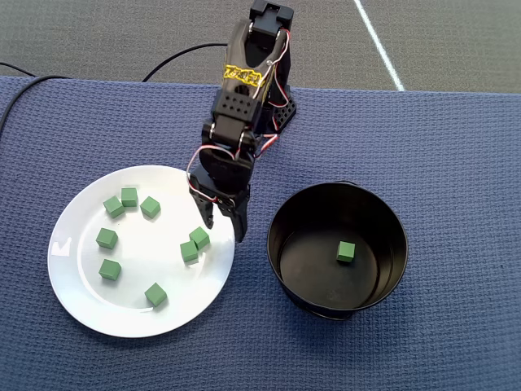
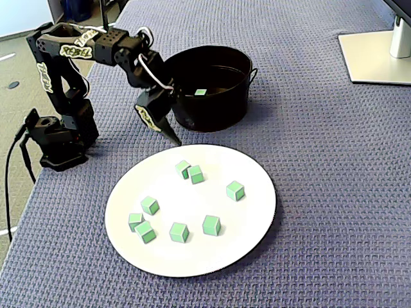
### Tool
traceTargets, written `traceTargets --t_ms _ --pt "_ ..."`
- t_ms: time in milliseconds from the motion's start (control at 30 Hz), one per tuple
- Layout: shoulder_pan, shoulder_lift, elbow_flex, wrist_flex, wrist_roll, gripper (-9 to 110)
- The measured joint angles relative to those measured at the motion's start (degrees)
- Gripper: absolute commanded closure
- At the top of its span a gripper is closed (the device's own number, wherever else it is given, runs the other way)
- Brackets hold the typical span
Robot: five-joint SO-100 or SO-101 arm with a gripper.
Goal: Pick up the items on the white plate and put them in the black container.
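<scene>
Several small green cubes lie spread on the white plate [image 1: 81, 285], among them a close pair [image 1: 194, 244] near its right rim in the overhead view. The plate [image 2: 257, 218] and the cubes [image 2: 189, 171] also show in the fixed view. One green cube [image 1: 346, 252] lies on the bottom of the black pot [image 1: 278, 213], which stands right of the plate; the fixed view shows that cube [image 2: 200, 92] and the pot [image 2: 225, 109] too. My gripper [image 1: 225, 228] hangs over the plate's right rim, between plate and pot, fingers pointing down, slightly open and empty. It also shows in the fixed view [image 2: 168, 133].
A blue woven cloth [image 1: 456, 163] covers the table. The arm's base [image 2: 61, 144] stands at the cloth's edge, with black cables [image 1: 175, 59] running off behind it. A grey monitor foot [image 2: 376, 54] stands at the far right in the fixed view.
</scene>
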Motion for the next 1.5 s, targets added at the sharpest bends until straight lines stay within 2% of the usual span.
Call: traceTargets --t_ms 167,500,1100,1167,1267,1500 --pt "1.4 0.1 5.4 -6.0 1.2 82" --pt "11.4 0.4 10.2 -16.9 8.4 78" --pt "8.9 -4.4 11.9 -20.4 10.8 79" --pt "8.9 -5.4 11.9 -21.1 10.8 83" --pt "8.9 -6.0 12.6 -22.9 10.8 101" --pt "7.5 -5.2 14.1 -23.8 11.4 101"
